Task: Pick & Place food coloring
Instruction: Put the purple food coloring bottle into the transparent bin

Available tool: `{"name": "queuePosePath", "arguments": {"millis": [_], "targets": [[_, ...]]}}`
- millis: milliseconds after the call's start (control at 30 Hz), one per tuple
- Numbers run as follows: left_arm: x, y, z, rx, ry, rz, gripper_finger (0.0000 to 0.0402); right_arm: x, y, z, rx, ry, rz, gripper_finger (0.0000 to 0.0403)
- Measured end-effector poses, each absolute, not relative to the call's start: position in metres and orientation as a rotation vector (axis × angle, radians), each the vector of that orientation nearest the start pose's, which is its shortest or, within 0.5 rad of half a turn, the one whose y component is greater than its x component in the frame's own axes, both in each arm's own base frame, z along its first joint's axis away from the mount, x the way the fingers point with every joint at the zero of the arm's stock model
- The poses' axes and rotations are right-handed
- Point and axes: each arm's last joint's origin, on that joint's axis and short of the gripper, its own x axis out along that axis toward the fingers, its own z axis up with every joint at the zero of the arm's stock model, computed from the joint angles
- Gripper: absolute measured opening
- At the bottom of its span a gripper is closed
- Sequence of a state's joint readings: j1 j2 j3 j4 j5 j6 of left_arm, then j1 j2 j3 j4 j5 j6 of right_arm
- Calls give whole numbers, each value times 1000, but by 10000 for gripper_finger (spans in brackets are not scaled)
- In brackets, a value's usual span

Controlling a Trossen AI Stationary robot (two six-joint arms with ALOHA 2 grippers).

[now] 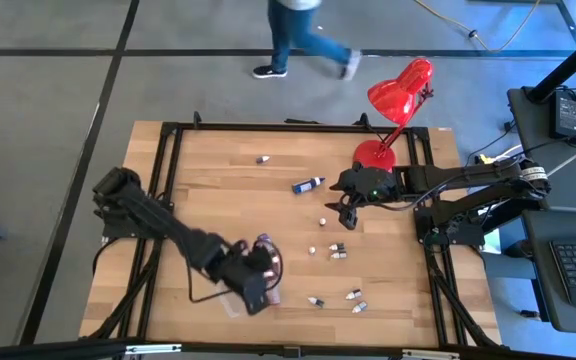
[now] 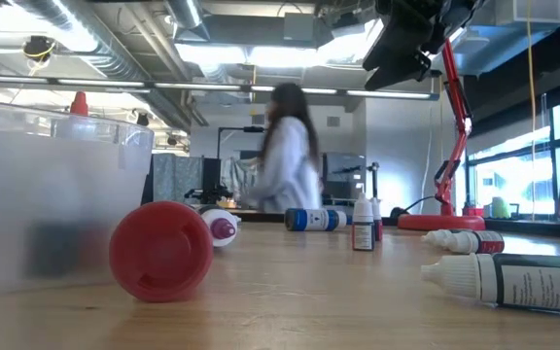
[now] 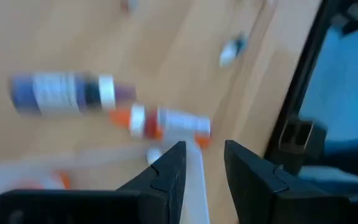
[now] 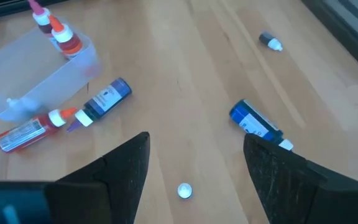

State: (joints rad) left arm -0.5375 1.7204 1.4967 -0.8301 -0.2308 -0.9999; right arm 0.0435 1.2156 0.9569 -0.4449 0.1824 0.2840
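Note:
The food coloring is small dropper bottles scattered on the wooden table. A red bottle (image 4: 27, 134) and a blue-purple bottle (image 4: 104, 99) lie on their sides beside the clear tray (image 4: 23, 87). A few bottles (image 4: 58, 31) stand upright in the tray's corner. My left gripper (image 3: 204, 165) hangs above the tray's edge (image 1: 253, 280), open with a narrow gap and nothing between its fingers. Over the table's right middle, my right gripper (image 1: 348, 208) waits wide open, above a white cap (image 4: 184, 190) and near a blue bottle (image 4: 257, 127).
A red desk lamp (image 1: 393, 105) stands at the far right edge. More bottles lie near the front right (image 1: 353, 298), in the middle (image 1: 336, 250) and at the far side (image 1: 263, 158). A person walks past beyond the table's far edge (image 1: 303, 40).

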Motion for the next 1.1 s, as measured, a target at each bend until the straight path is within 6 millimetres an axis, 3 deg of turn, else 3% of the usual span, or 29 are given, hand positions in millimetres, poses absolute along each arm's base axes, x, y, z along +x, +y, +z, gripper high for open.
{"name": "queuePosePath", "arguments": {"millis": [100, 300, 567, 900, 1100], "targets": [[321, -156, 298, -412, 905, 202, 106, 253, 6, 284, 191, 681, -231, 262], [353, -118, 305, -211, 773, 116, 103, 251, 6, 281, 187, 719, -237, 262], [384, -80, 286, -141, 776, 56, 138, 247, 6, 277, 205, 771, -254, 262], [408, -74, 224, -101, 955, 52, 186, 246, 5, 276, 203, 785, -258, 262], [402, -76, 210, 51, 1083, -105, 182, 246, 5, 276, 202, 782, -264, 262]]}}
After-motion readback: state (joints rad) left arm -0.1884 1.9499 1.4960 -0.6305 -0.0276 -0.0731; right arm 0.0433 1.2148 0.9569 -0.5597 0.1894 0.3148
